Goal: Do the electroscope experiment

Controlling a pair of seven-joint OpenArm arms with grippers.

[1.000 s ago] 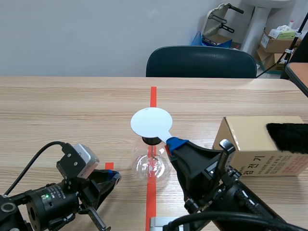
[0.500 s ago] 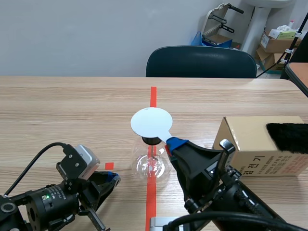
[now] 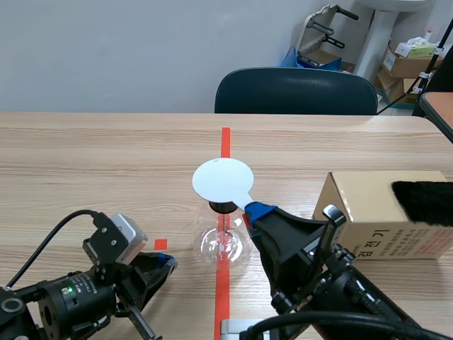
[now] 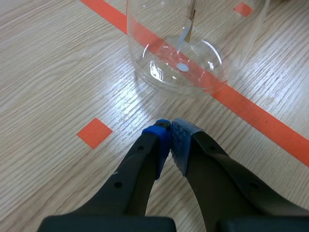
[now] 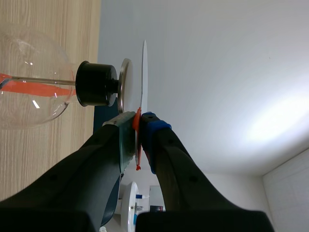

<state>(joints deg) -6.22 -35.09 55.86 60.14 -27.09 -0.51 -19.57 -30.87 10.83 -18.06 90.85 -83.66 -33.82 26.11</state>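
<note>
Scene view: a glass electroscope (image 3: 222, 244) stands mid-bench (image 3: 106, 156), toward the near edge, on an orange-red tape line. A white disc (image 3: 223, 180) sits flat over its top. The right gripper (image 3: 253, 210), coming in from the near right corner, is clamped on the disc's handle, beside the flask. The left gripper (image 3: 168, 262) lies low by the near edge, left of the flask and apart from it. A cardboard box (image 3: 361, 212) sits toward the right edge, with a piece of black fur (image 3: 425, 202) on its top. A dark chair (image 3: 296, 91) stands beyond the far edge.

Left wrist view: the left gripper's two fingers are pressed together at their blue tips, with nothing between them. The flask's round glass base stands just ahead of them on the tape line, not touching. A thin strip hangs inside the glass.

Right wrist view: the right gripper's fingers pinch the disc, seen edge-on, with a small red piece between the pads. The disc lies just beside the electroscope's metal plate (image 5: 124, 84), which sits on a black stopper (image 5: 95, 90). Whether disc and plate touch is hard to tell.
</note>
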